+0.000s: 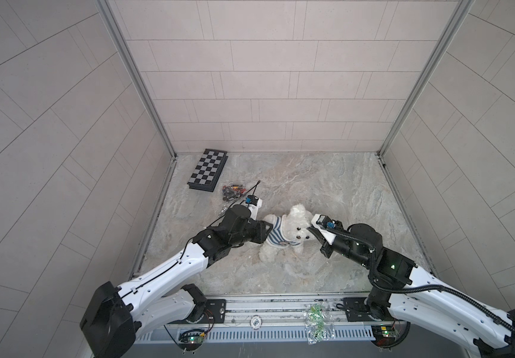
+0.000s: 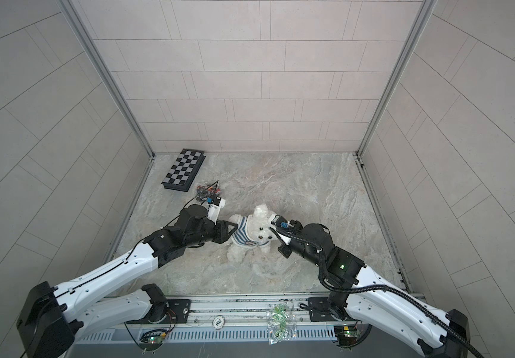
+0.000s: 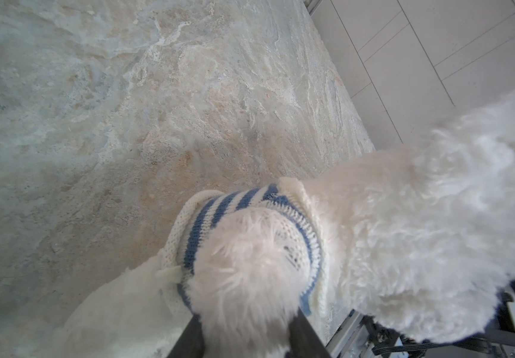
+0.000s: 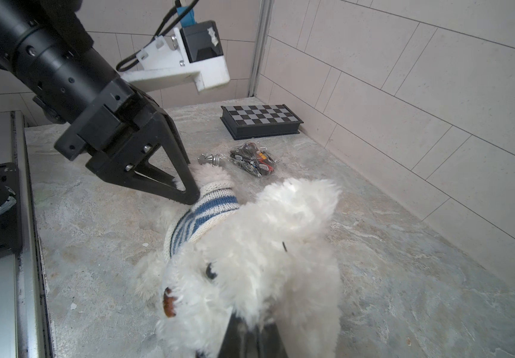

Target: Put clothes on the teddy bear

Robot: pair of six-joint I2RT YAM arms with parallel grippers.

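Observation:
The teddy bear (image 1: 296, 217) (image 2: 260, 214), fluffy and white, lies mid-table in both top views, with the blue-and-white striped shirt (image 1: 276, 235) (image 2: 243, 235) over its body. One paw (image 3: 243, 263) sticks out of a sleeve (image 3: 206, 214). My left gripper (image 1: 268, 228) (image 2: 233, 228) (image 3: 245, 319) has closed on that paw, a finger pressed against the fur on each side; the right wrist view shows the left gripper (image 4: 192, 186) at the sleeve's end. My right gripper (image 1: 310, 231) (image 2: 273, 231) (image 4: 254, 320) is shut on fur at the bear's head (image 4: 250, 263), beside the eye and nose.
A folded chessboard (image 1: 208, 170) (image 4: 260, 119) lies at the back left. A clear bag of small parts (image 1: 233, 190) (image 4: 253, 161) and a silver piece (image 4: 211, 159) lie just behind the left gripper. A bag of green bits (image 1: 316, 322) rests on the front rail. Tiled walls enclose three sides.

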